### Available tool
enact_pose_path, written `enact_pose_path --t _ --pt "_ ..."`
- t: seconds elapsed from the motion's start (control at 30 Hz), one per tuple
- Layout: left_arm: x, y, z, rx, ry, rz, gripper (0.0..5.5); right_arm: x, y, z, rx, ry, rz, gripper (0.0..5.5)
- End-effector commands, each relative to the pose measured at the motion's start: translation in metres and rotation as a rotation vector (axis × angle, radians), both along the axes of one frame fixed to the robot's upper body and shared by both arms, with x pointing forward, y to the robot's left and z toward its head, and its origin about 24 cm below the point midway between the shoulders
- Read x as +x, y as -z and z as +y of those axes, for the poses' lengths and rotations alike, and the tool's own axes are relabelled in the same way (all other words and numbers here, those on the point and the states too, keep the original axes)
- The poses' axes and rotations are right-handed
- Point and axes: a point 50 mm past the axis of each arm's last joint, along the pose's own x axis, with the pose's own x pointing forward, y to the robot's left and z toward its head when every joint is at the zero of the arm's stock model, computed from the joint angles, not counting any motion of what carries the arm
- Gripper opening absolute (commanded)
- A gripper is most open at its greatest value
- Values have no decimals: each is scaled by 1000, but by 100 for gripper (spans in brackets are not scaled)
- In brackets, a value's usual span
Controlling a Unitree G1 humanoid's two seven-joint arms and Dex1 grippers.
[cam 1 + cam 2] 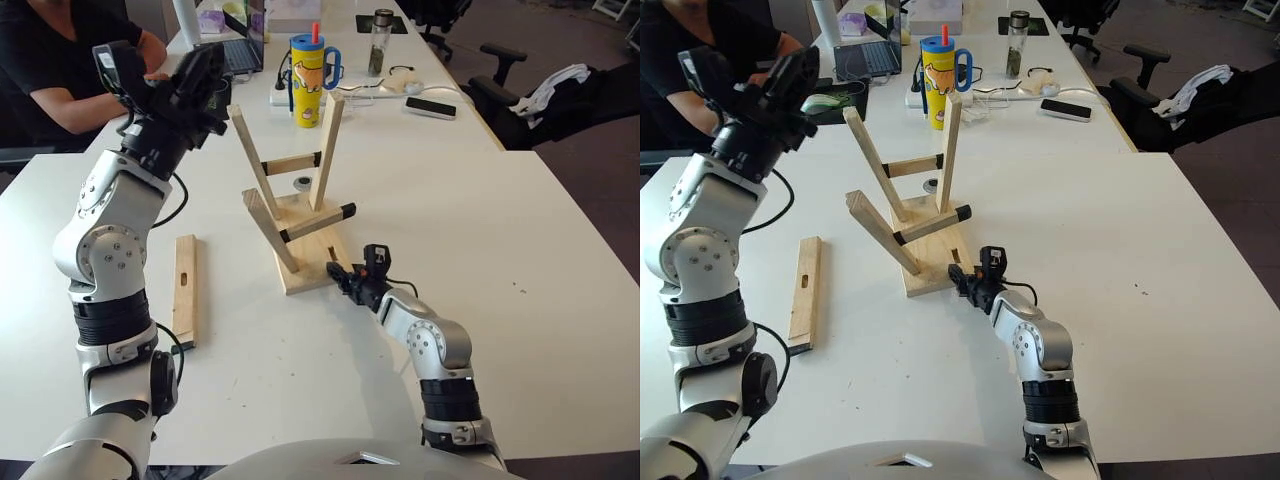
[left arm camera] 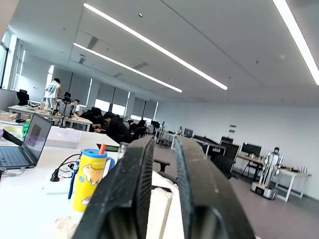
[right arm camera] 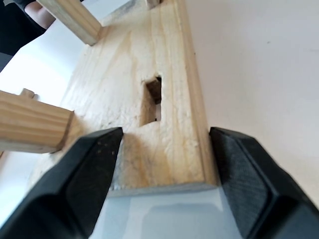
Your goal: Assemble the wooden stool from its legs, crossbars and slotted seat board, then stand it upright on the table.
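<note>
The slotted seat board [image 1: 312, 262] lies flat on the white table [image 1: 500, 250]. Two wooden legs [image 1: 328, 150] lean up from it, joined by crossbars [image 1: 292, 163] with dark ends. A third leg [image 1: 270, 230] slants out low toward my left. My right gripper [image 1: 350, 275] rests on the table at the board's near end, open, its fingers [image 3: 94, 169] spread across the board's end beside an empty slot [image 3: 152, 99]. My left gripper [image 1: 205, 80] is raised high, just left of the taller leg's top. Its fingers [image 2: 129, 189] stand almost together, and pale wood [image 2: 159, 209] shows behind their gap.
A loose slotted wooden board [image 1: 185, 290] lies on the table at my left. A yellow tumbler [image 1: 308, 80], a bottle [image 1: 378, 42], a phone [image 1: 430, 107] and a laptop [image 1: 240, 50] stand at the back. A seated person [image 1: 60, 70] is at back left.
</note>
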Motion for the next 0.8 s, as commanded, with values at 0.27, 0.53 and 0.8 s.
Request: enact_pose_path --t 0.27,0.53,0.8 --pt "-20 125 -42 470 205 535 77 -8 26 5 -49 -41 126 324" --pt "-4 31 -38 199 -7 62 77 -6 26 7 -44 -48 123 324" --pt "13 15 55 176 -616 89 97 -2 12 18 57 -42 94 324"
